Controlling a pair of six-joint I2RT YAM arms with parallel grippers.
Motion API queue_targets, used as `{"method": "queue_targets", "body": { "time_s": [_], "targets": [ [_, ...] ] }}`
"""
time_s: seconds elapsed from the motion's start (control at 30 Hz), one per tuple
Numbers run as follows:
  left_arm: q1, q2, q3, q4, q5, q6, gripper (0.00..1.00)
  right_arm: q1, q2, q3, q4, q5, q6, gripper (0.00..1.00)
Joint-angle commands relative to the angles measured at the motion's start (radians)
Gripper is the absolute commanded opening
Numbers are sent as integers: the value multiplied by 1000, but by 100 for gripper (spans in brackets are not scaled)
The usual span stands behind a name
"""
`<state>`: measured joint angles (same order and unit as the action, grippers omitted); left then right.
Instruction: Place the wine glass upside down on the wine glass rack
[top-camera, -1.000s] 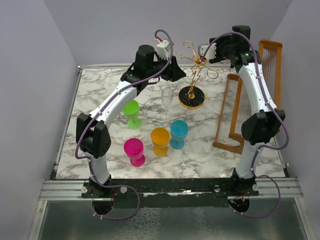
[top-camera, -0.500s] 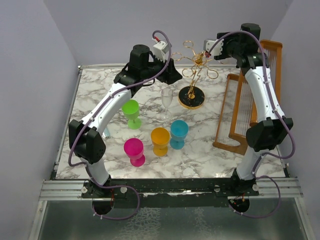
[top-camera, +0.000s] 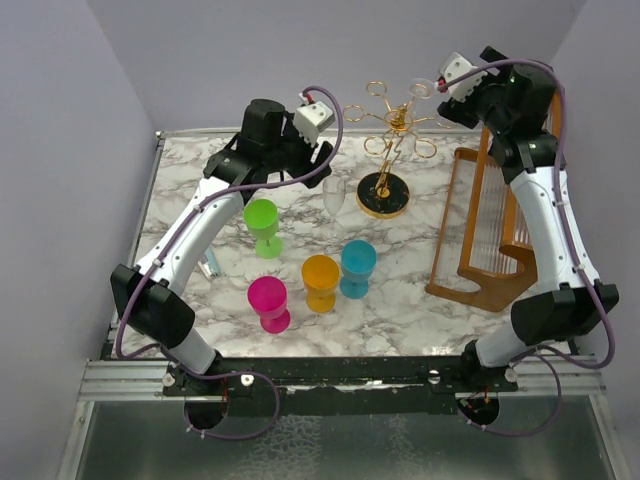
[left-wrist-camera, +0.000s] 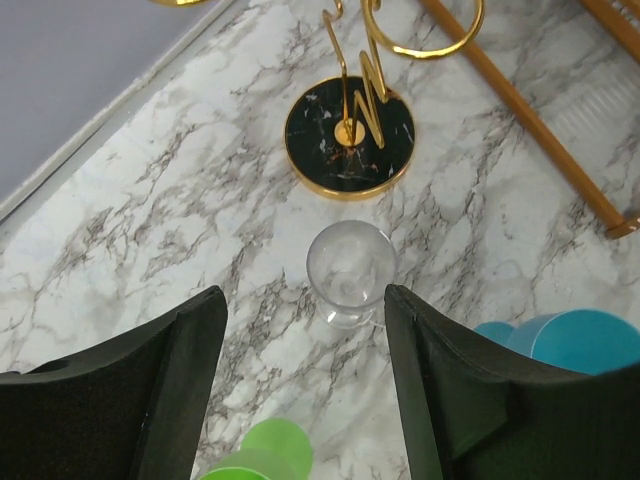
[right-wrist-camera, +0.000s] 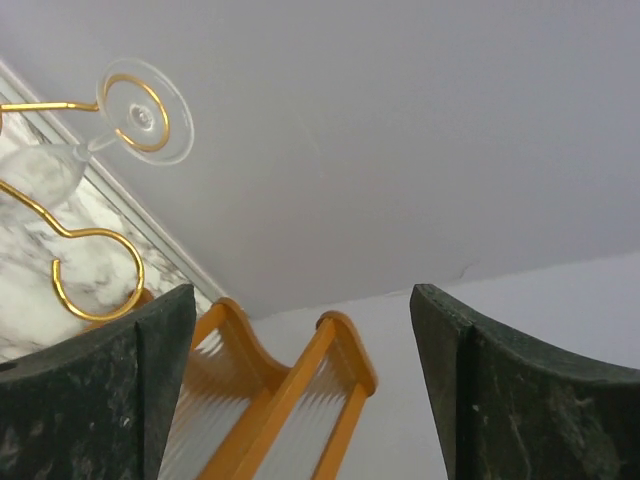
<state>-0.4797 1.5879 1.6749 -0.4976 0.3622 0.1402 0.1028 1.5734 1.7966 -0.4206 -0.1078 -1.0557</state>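
Left tool: we find its two black fingers spread apart with nothing between them, so it is open and empty. It hangs above the white-and-grey marble worktop. Its wrist view looks down between the fingers onto the upright clear wine glass, which stands on the marble. This glass is just beside the round black, gold-rimmed base of the thin gold metal wine glass rack, without touching it.

Right tool: we find its fingers likewise wide apart and gripping nothing. It is raised to the level of the rack's top, on the rack's right side, apart from the rack's arms.

We locate the inverted clear wine glass on the rack. Its round foot rests on the ring at the end of one right-hand arm, the stem runs down from the ring, and the bowl hangs below. It is apart from both tools.

On the near half of the worktop we see four stemmed cups, all upright: a green cup, a pink cup, an orange cup and a blue cup. Orange and blue stand close together; we cannot tell whether they touch. The brown wooden slatted frame stands at the right edge of the worktop
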Motion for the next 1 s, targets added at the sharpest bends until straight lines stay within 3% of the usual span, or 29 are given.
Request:
{"method": "queue_targets", "body": {
  "time_s": [0.0,0.2,0.43,0.97],
  "targets": [
    [0,-15,-15,-73,-41,81,68,-5,-94,-55,45,107,323,88],
    [-7,52,32,-113,-34,55,68,-5,-207,-159,-74,-47,468,89],
    [-20,173,146,-191,-78,36,68,-5,-297,-304,-67,-232,587,89],
    [-46,301,239,-270,-89,34,37,-5,-337,-343,-76,-249,609,88]
  ]
}}
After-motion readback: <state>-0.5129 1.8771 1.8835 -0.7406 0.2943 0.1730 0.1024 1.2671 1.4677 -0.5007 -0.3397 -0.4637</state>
